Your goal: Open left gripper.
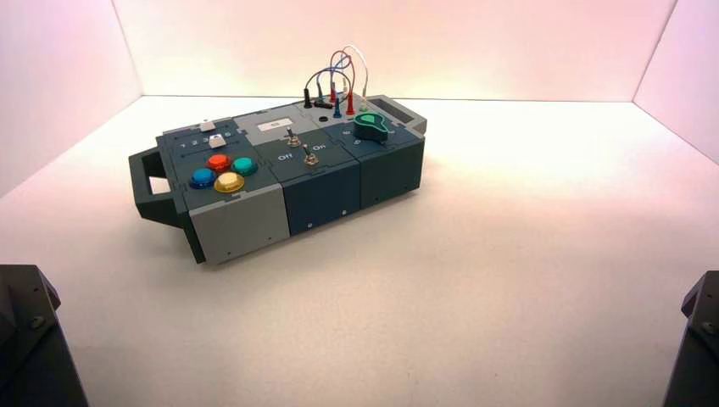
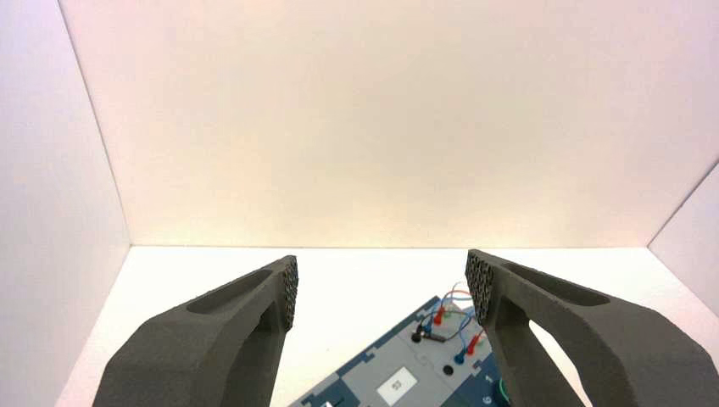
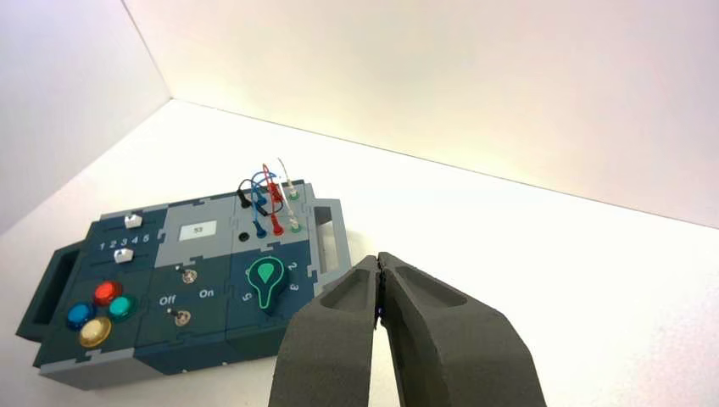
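Note:
My left gripper (image 2: 381,284) is open and empty, its two dark fingers wide apart, held well back from the box. The box (image 1: 280,174) stands turned on the white table; its wires (image 2: 445,315) and a white label (image 2: 396,387) show between the left fingers. My right gripper (image 3: 378,264) is shut and empty, held back from the box's right end. The box bears four coloured buttons (image 3: 97,309), two toggle switches (image 3: 182,295) lettered Off and On, a green knob (image 3: 267,281) and plugged wires (image 3: 270,199). Both arms are parked at the near corners, the left arm (image 1: 30,339) and the right arm (image 1: 699,339).
White walls close the table at the back and both sides. The box has a dark handle (image 1: 148,182) at its left end and a grey handle (image 1: 403,108) at its right end. Open table lies in front of and right of the box.

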You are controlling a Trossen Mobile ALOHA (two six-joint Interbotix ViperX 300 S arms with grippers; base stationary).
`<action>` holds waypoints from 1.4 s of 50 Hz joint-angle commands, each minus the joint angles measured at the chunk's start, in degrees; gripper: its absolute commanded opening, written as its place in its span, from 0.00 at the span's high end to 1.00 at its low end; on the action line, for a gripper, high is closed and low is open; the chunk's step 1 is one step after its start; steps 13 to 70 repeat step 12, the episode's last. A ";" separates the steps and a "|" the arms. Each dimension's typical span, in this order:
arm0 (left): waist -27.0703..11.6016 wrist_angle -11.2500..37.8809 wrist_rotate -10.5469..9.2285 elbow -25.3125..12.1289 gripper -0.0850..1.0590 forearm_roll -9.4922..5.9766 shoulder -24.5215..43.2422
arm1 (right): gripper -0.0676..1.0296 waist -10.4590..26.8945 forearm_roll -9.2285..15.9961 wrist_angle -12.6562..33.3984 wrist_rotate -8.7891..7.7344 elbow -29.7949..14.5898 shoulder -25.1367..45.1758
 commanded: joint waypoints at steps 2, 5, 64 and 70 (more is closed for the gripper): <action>0.44 -0.79 0.00 -2.37 0.03 0.00 1.14 | 0.96 0.26 -0.09 -0.62 0.09 -1.32 0.53; 0.35 -0.79 0.00 -2.37 0.03 0.00 1.41 | 0.96 0.26 -0.09 -0.62 0.09 -1.41 0.44; 0.35 -0.44 -0.09 -2.11 0.03 -0.09 1.67 | 0.96 0.26 -0.09 -0.53 0.09 -1.41 0.44; 0.35 -0.44 -0.09 -2.11 0.03 -0.09 1.67 | 0.96 0.26 -0.09 -0.53 0.09 -1.41 0.44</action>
